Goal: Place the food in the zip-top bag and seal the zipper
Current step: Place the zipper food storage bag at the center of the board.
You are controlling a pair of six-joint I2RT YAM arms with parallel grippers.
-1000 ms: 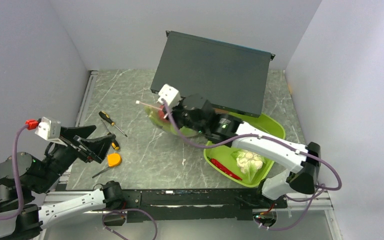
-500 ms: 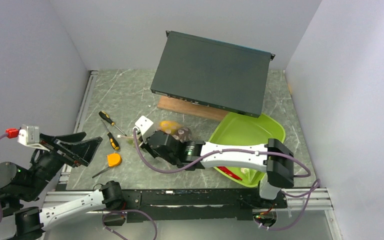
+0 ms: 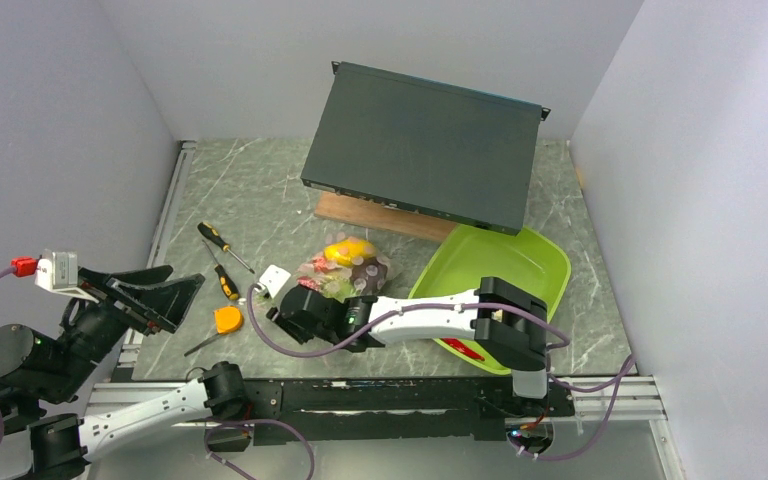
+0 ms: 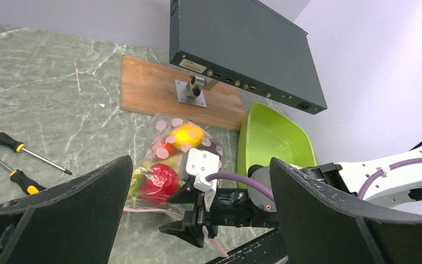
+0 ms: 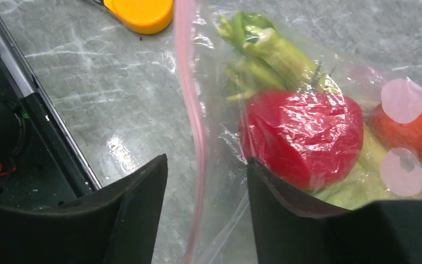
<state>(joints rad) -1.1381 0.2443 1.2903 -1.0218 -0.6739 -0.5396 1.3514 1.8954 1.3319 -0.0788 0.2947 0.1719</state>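
The zip-top bag (image 3: 345, 268) lies on the table with food inside: a yellow fruit (image 3: 348, 250), a red tomato (image 5: 302, 135), green stalks (image 5: 264, 49) and a dark purple ball (image 4: 215, 147). Its pink zipper (image 5: 189, 82) runs along the near edge and passes between the fingers of my right gripper (image 5: 206, 162), which is open around it without clamping it. That gripper (image 3: 282, 318) sits low at the bag's near left corner. My left gripper (image 3: 185, 280) hangs wide open at the far left, away from the bag (image 4: 167, 159). A red chili (image 3: 465, 349) lies in the tray.
The lime-green tray (image 3: 520, 250) stands right of the bag, partly under my right arm. Two yellow-handled screwdrivers (image 3: 222, 245) and a yellow tape measure (image 3: 228, 320) lie left of the bag. A black box (image 3: 425, 145) on a wooden board (image 3: 360, 215) stands behind.
My right arm has swung from near the black box to the table's front, bringing the bag down with it. Its jaws have opened off the bag. The left arm pulled back slightly.
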